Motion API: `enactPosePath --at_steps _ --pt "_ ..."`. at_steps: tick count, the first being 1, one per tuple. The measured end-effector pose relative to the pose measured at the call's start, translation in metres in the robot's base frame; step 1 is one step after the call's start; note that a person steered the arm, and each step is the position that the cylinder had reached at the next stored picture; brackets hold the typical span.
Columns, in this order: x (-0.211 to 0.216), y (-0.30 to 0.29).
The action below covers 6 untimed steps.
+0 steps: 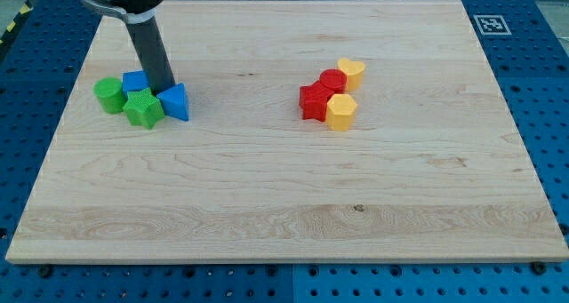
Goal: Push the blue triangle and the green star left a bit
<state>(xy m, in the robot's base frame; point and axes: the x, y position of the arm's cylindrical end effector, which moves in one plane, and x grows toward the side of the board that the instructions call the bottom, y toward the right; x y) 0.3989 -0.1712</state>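
Observation:
The blue triangle (176,101) lies at the view's left on the wooden board (284,187). The green star (143,108) sits just left of it, touching it. My tip (164,89) stands at the upper edge of the two, between the green star and the blue triangle, right behind them. A blue cube (134,81) sits left of the rod, partly hidden by it. A green cylinder (109,95) is at the far left of the cluster.
A second cluster sits right of centre: a red star (314,101), a red cylinder (332,81), a yellow heart (352,71) and a yellow hexagon (341,111). The board's left edge is close to the green cylinder.

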Motion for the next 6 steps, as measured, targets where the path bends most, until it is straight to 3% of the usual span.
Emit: enactPosePath --at_steps 1,2,3,5,6 --pt "0.000 -0.002" --pt "-0.027 0.008" --pt "-0.050 0.047" --pt "0.020 0.081" --pt "0.026 0.069"
